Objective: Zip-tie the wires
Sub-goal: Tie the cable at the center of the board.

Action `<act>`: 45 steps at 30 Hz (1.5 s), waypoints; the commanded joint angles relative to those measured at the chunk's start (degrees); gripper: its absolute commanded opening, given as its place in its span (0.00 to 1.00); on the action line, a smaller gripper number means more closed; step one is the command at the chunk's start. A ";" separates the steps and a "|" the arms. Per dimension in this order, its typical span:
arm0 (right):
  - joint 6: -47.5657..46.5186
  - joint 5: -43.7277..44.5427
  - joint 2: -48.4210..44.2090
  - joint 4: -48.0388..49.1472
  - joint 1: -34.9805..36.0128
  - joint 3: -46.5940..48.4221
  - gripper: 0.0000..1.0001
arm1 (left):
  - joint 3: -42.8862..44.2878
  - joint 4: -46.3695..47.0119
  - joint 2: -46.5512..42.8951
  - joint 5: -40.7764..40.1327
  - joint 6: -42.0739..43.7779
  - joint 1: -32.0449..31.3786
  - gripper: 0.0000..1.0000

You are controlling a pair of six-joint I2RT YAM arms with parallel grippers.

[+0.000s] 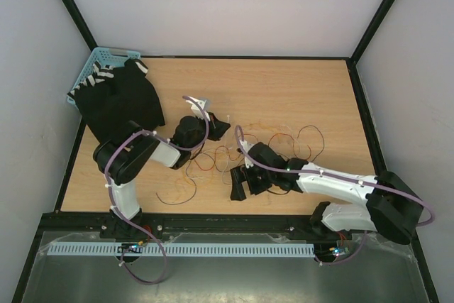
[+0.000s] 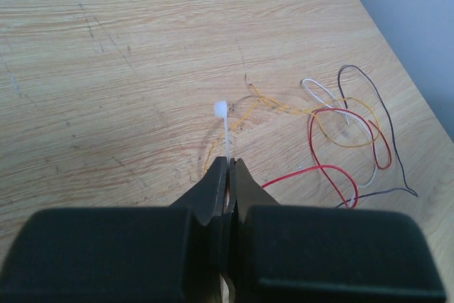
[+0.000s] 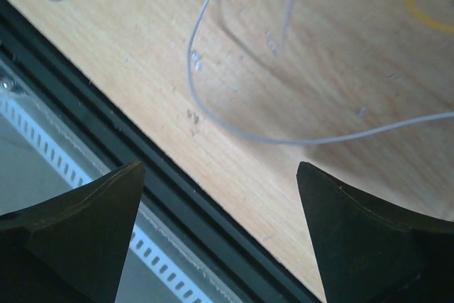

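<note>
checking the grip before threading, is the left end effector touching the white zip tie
Touching. The left wrist view shows the left end effector shut on the zip tie, its strap pinched between the tips, head poking out.

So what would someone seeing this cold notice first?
Probably the white zip tie, pinched in the left gripper's shut fingers over the table. Then the wires, a loose coloured tangle sprawled across the middle, and the black cloth heaped over the blue basket in the far left corner.
</note>
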 commanded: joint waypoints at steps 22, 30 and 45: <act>-4.94 16.21 22.66 5.53 -6.44 14.63 0.99 | -5.12 2.48 -3.41 -1.20 -3.59 -2.42 0.00; -8.65 17.46 26.46 5.44 -6.46 20.92 0.99 | -5.00 2.50 -3.61 -1.34 -3.98 -2.33 0.00; -16.16 6.65 9.17 6.72 -3.61 4.34 0.99 | -3.62 2.41 -1.98 -0.88 -5.20 -2.20 0.00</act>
